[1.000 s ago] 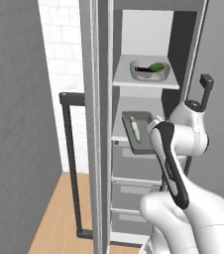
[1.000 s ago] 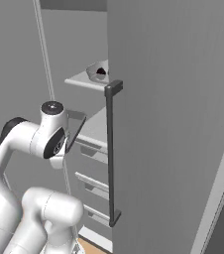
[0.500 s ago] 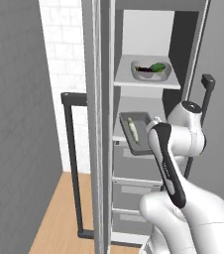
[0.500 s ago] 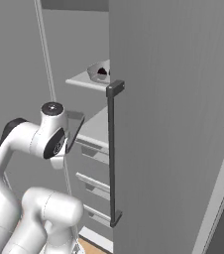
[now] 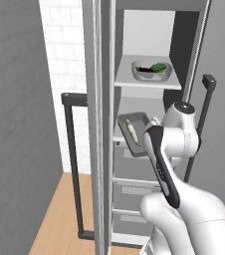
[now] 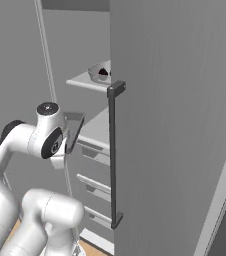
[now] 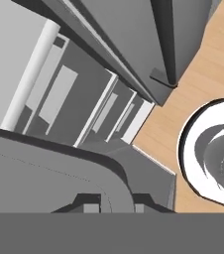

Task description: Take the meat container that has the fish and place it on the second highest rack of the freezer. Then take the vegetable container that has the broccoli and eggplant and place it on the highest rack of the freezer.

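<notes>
Step in hand — seating the shallow dark-grey rectangular tray [image 5: 143, 119] on the 2nd rack from the top [image 5: 134, 105] of the tall grey freezer cabinet [image 5: 186, 55]. Sits mid-frame in the left base view, just under the top white shelf [image 5: 129, 82], with the slim pale fish [image 5: 131, 130] lying along it. Looks tipped and jutting past the shelf front, so probably not fully seated. In the hand view, claw [image 7: 113, 208] pressed nearly together at the bottom edge, seemingly pinching the tray's rounded rim.

Higher up, a round pale bowl [image 5: 152, 70] already on the top shelf, holding a bright green broccoli floret [image 5: 158, 66] and a dark purple eggplant [image 5: 144, 70] — that part seemingly done.

Next move, likely: level the tray, push it deeper onto rack 2, then release and back out clear of the long dark bar handle [image 5: 200, 124].
</notes>
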